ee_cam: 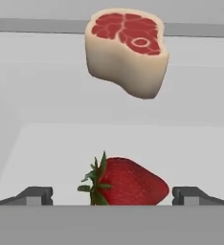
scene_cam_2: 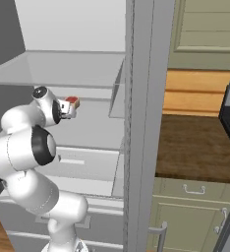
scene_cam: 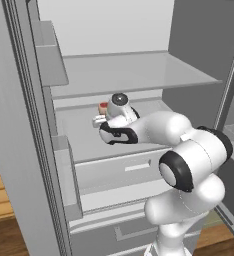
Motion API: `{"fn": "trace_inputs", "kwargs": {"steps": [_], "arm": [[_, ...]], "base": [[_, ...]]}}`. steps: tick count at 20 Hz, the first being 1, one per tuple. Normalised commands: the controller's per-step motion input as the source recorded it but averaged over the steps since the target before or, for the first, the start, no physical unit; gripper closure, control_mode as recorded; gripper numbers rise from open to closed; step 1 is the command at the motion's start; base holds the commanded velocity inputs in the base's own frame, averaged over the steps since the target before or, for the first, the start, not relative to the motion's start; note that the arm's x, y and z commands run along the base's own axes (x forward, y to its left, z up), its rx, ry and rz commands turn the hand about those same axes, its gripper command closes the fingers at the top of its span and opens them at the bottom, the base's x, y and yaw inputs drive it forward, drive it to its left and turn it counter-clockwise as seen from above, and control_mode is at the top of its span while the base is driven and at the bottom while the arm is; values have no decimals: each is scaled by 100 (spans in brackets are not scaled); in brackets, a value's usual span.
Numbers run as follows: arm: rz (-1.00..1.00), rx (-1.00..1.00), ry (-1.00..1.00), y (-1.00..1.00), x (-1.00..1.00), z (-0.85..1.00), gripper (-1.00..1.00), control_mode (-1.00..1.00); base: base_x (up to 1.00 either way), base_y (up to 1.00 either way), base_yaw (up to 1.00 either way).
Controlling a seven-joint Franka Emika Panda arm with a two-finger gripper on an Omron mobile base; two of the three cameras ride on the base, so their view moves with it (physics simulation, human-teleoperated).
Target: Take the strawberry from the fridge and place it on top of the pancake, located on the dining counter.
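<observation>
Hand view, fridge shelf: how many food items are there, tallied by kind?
Small red strawberry with green leaves, lying between the open pincer's tips: 1
Pale block of raw meat with a red marbled top, farther back: 1
Total: 2

Glossy white arm (scene_cam: 189,165) (rounded segments), black joint bands.

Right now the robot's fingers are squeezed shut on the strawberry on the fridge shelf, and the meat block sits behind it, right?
Not quite. The fingers are open, one on each side of the strawberry, not squeezing it; the hand view shows this. The strawberry lies on the fridge shelf, with the meat block behind it.
</observation>
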Motion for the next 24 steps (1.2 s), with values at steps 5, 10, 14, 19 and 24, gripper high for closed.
{"fn": "trace_inputs", "kwargs": {"steps": [5, 10, 14, 19, 24], "arm": [[-3, 0, 1, 0, 7, 26, -100, -100], [-2, 0, 2, -2, 13, 15, -100, -100], [0, 0, 0, -4, 0, -12, -100, -100], [0, 0, 0, 0, 4, -21, -100, -100], [0, 0, 0, 0, 23, -7, -100, -100]], "base": [[0, 0, 0], [0, 0, 0], [0, 0, 0], [0, 0, 0], [0, 0, 0]]}}
